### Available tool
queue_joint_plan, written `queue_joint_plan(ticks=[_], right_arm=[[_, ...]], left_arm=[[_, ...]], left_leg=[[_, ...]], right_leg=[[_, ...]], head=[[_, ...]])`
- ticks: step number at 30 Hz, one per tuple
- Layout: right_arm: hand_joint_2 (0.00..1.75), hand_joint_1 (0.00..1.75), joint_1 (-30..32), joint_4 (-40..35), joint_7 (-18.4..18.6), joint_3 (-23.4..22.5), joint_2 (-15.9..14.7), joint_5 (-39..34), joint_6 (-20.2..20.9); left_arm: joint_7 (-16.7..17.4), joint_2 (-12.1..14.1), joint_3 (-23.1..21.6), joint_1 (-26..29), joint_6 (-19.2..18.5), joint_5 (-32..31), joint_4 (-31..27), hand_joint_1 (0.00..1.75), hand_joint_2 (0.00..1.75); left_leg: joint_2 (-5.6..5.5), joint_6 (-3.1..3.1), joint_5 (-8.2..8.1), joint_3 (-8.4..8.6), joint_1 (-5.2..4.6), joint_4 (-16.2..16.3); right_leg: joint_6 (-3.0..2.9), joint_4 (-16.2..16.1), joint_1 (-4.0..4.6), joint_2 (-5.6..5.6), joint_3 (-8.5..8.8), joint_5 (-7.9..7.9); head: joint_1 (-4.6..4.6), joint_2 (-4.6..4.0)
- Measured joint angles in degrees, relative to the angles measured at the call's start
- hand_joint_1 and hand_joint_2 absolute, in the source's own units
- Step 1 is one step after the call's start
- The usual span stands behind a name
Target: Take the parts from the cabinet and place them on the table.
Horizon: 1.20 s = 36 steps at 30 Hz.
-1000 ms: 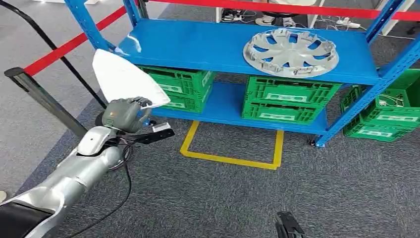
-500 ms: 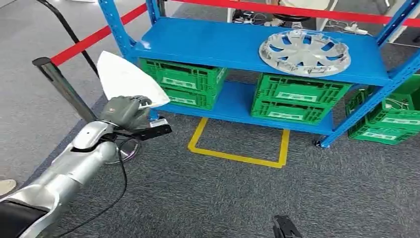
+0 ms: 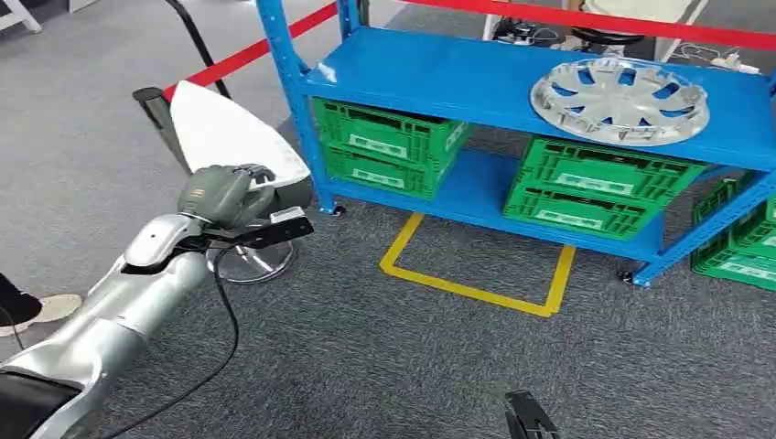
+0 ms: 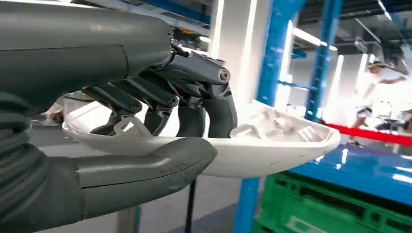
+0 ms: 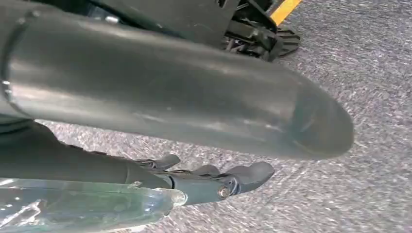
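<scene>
My left hand (image 3: 220, 194) grips a white shell-shaped part (image 3: 229, 133) and holds it up to the left of the blue rack (image 3: 439, 73). In the left wrist view the thumb lies under the white part (image 4: 272, 145) and the dark fingers (image 4: 194, 102) curl over its rim. A silver hubcap (image 3: 619, 99) lies flat on the rack's top shelf. My right hand (image 3: 526, 419) hangs low over the carpet. In the right wrist view its fingers (image 5: 218, 179) stretch out apart from the thumb (image 5: 194, 92), with carpet showing between them. A clear glossy piece (image 5: 73, 208) shows beside those fingers.
Green crates (image 3: 384, 146) (image 3: 586, 187) fill the rack's lower shelf, and more crates (image 3: 741, 247) stand at the right. A yellow outline (image 3: 476, 288) marks the carpet before the rack. A stanchion (image 3: 156, 105) carrying a red belt stands behind my left hand. A person's shoe (image 3: 50, 309) is at the left.
The whole picture has shifted right: the camera has turned left, away from the rack. My left hand still holds the white part in the same way.
</scene>
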Motion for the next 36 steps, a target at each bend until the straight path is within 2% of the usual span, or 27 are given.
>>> queue_joint_plan(ticks=[1,2,5,6,7,8,10,11,12,14,15,16,17,20,21,22,23,25,26,27,28,29,30,31,32,33,36], right_arm=[[0.0,0.0,-0.1,0.0,0.0,0.0,0.0,0.1,0.0],[0.0,0.0,-0.2,0.0,0.0,0.0,0.0,0.2,0.0],[0.0,0.0,-0.2,0.0,0.1,0.0,0.0,0.2,0.0],[0.0,0.0,-0.2,0.0,0.1,0.0,0.1,0.2,0.0],[0.0,0.0,-0.1,0.0,0.2,0.0,0.1,0.2,0.0],[0.0,0.0,-0.1,0.0,0.2,0.0,0.1,0.2,0.0],[0.0,0.0,0.1,0.0,0.2,0.0,0.1,0.2,0.0],[0.0,0.0,0.2,0.0,0.2,0.0,0.1,0.2,0.0],[0.0,0.0,0.3,0.0,0.2,0.0,0.1,0.2,0.0],[0.0,0.0,0.3,0.0,0.2,0.0,0.1,0.3,0.0],[0.0,0.0,0.2,0.0,0.2,0.0,0.1,0.3,0.0],[0.0,0.0,0.2,0.0,0.2,0.0,0.1,0.3,0.1],[0.0,0.0,0.2,0.0,0.2,0.0,0.1,0.4,0.1],[0.0,0.0,0.1,0.0,0.4,0.0,0.1,0.9,0.2],[0.0,0.0,0.1,0.0,0.3,0.0,0.4,1.0,0.2],[0.0,0.0,0.0,-0.1,0.3,-0.1,0.3,1.0,0.2],[0.0,0.0,-0.1,-0.1,0.3,-0.1,0.3,1.0,0.2],[0.0,0.0,0.2,-0.1,0.4,-0.1,0.3,1.0,0.3],[0.0,0.0,0.3,-0.1,0.4,-0.2,0.3,1.0,0.3],[0.0,0.0,0.3,-0.1,0.4,-0.3,0.3,1.0,0.3],[0.0,0.0,0.3,-0.1,0.4,-0.4,0.3,1.1,0.3],[0.0,0.0,0.2,-0.1,0.4,-0.5,0.3,1.2,0.3],[0.0,0.0,0.2,-0.1,0.4,-0.6,0.3,1.3,0.3],[0.0,0.0,0.1,-0.2,0.3,-0.7,0.3,1.3,0.4],[0.0,0.0,0.1,-0.2,0.3,-0.9,0.3,1.3,0.5],[0.0,0.0,0.0,-0.2,0.3,-1.0,0.3,1.4,0.5],[0.0,0.0,0.0,-0.2,0.3,-1.3,0.4,1.6,0.6]], left_arm=[[0.1,-0.1,0.0,-0.3,0.0,0.0,-0.3,1.57,1.75],[0.2,-0.3,0.0,-0.5,-0.1,0.0,-0.5,1.57,1.75],[0.3,-0.1,0.0,-0.1,-0.3,0.0,-0.6,1.57,1.75],[0.3,0.0,0.0,0.0,-0.3,0.0,-0.7,1.57,1.75],[0.4,0.0,0.1,-0.1,-0.3,0.0,-0.7,1.57,1.75],[0.5,-0.1,0.1,-0.1,-0.4,0.0,-0.9,1.57,1.75],[0.4,-0.4,0.0,0.1,-0.4,0.0,-0.9,1.57,1.75],[0.4,-0.4,0.0,0.2,-0.4,0.0,-0.9,1.57,1.75],[0.4,-0.4,0.0,0.4,-0.4,0.0,-0.9,1.57,1.75],[0.4,-0.4,0.0,0.4,-0.5,0.0,-0.9,1.57,1.75],[0.5,-0.4,0.0,0.3,-0.5,0.0,-0.9,1.57,1.75],[0.6,-0.4,0.0,0.2,-0.6,0.1,-0.9,1.57,1.75],[0.8,-0.5,0.1,0.0,-0.9,0.1,-0.9,1.57,1.75],[0.9,-0.4,0.2,0.1,-1.2,0.6,-0.9,1.57,1.75],[0.9,-0.2,0.3,0.2,-1.3,0.7,-0.9,1.57,1.75],[0.9,-0.3,0.4,0.0,-1.4,0.7,-0.9,1.57,1.75],[0.9,-0.4,0.4,-0.2,-1.4,0.8,-0.9,1.57,1.75],[0.9,-0.6,0.4,-0.1,-1.4,0.8,-0.9,1.57,1.75],[0.9,-0.6,0.4,0.0,-1.6,1.0,-0.9,1.57,1.75],[0.9,-0.6,0.4,0.1,-1.9,1.5,-0.9,1.57,1.75],[0.9,-0.6,0.4,0.1,-2.4,2.1,-0.9,1.57,1.75],[0.9,-0.7,0.5,0.1,-2.8,2.7,-0.9,1.57,1.75],[0.9,-0.8,0.5,-0.1,-3.1,3.1,-0.9,1.57,1.75],[0.9,-1.0,0.6,-0.3,-3.4,3.5,-1.0,1.57,1.75],[0.9,-1.2,0.6,-0.7,-3.7,3.6,-1.0,1.57,1.75],[0.9,-1.6,0.6,-1.0,-4.1,3.8,-1.0,1.57,1.75],[0.9,-1.5,0.7,-1.2,-4.7,4.1,-1.0,1.57,1.75]], left_leg=[[2.37,-0.35,-0.29,1.16,-0.56,-2.6],[1.75,1.04,-0.24,0.78,-0.6,-3.0],[0.06,2.28,0.33,-0.32,-1.02,-2.8],[-0.7,3.08,0.81,-0.51,-0.79,-3.0],[-1.19,3.43,0.98,-0.74,-0.79,-3.0],[-1.87,3.83,1.23,-0.99,-0.79,-3.0],[-3.35,4.24,1.54,-1.46,-0.96,-2.9],[-4.03,4.32,1.68,-1.6,-1.07,-2.9],[-4.93,4.25,1.82,-1.66,-1.13,-2.9],[-6.55,4.0,2.0,-1.74,-1.13,-2.8],[-7.3,3.84,2.09,-1.73,-1.09,-2.8],[-7.88,3.63,2.18,-1.97,-1.09,-2.7],[-8.58,3.31,2.36,-2.53,-1.14,-2.2],[-10.55,1.93,3.34,-3.39,-0.49,-2.7],[-10.29,1.8,3.14,-3.74,-0.48,-2.5],[-7.03,1.47,1.86,-4.22,-1.05,-1.3],[-4.57,1.08,-0.61,-5.71,-1.0,2.2],[-2.9,0.66,-4.99,-9.63,-0.83,11.6],[-2.78,0.55,-5.97,-10.96,-0.73,14.8],[-2.78,0.46,-5.59,-10.98,-0.61,15.3],[-2.72,0.46,-4.06,-9.67,-0.55,13.3],[-2.37,0.55,-1.82,-7.17,-0.55,9.0],[-1.17,0.68,0.44,-4.02,-0.59,3.6],[1.66,0.83,1.64,-1.53,-0.75,-0.7],[2.64,1.02,0.99,-1.02,-1.55,-2.5],[1.88,1.94,1.22,-1.49,-1.39,-2.4],[-0.24,3.31,1.76,-2.0,-1.7,-2.8]], right_leg=[[0.52,0.3,0.59,-0.33,-0.3,-0.07],[0.78,0.5,0.67,-0.83,-0.7,0.04],[1.65,0.2,0.41,-2.64,-0.75,0.56],[2.0,0.6,0.1,-1.85,-1.58,-0.15],[2.09,2.6,0.07,0.76,-2.1,-2.09],[2.08,7.2,0.1,2.79,-3.81,-4.81],[1.93,17.2,0.34,4.21,-8.04,-9.03],[1.8,19.7,0.46,4.29,-9.16,-9.69],[1.62,19.3,0.54,4.32,-8.84,-8.84],[1.13,11.4,0.53,4.89,-4.52,-4.38],[0.94,6.0,0.45,5.98,-1.63,-2.13],[0.7,2.3,0.07,9.68,0.26,-2.22],[0.89,0.9,-0.22,9.71,1.1,-2.41],[0.36,1.5,0.41,8.09,0.67,-2.07],[-0.13,1.0,-0.13,7.1,0.72,-1.68],[-0.44,1.0,-0.02,6.54,0.67,-1.51],[-0.57,0.9,0.09,5.72,0.63,-1.43],[-0.61,1.0,0.21,4.04,0.51,-1.44],[-0.63,1.0,0.22,3.25,0.43,-1.43],[-0.62,1.0,0.23,2.43,0.38,-1.42],[-0.62,1.0,0.24,1.61,0.37,-1.42],[-0.59,1.0,0.24,0.83,0.41,-1.41],[-0.54,1.0,0.24,0.13,0.51,-1.42],[-0.32,1.0,0.49,-0.44,0.57,-1.46],[0.08,1.3,0.95,-1.08,0.27,-1.63],[0.34,1.2,1.02,-1.63,0.14,-1.49],[1.17,1.0,0.76,-3.69,0.2,-1.57]], head=[[-0.11,0.0],[-0.2,0.0],[0.15,0.0],[0.13,0.0],[0.24,0.0],[0.39,0.0],[0.57,0.0],[0.5,0.0],[0.53,0.0],[0.55,0.0],[0.57,0.0],[0.5,0.0],[0.37,0.0],[0.41,0.0],[0.53,0.0],[0.02,0.0],[-0.61,0.0],[-0.59,0.0],[-0.52,0.0],[-0.55,0.0],[-0.57,0.0],[-0.52,0.0],[-0.57,0.0],[-0.59,0.0],[-0.72,0.0],[-0.44,0.02],[-0.59,0.0]])
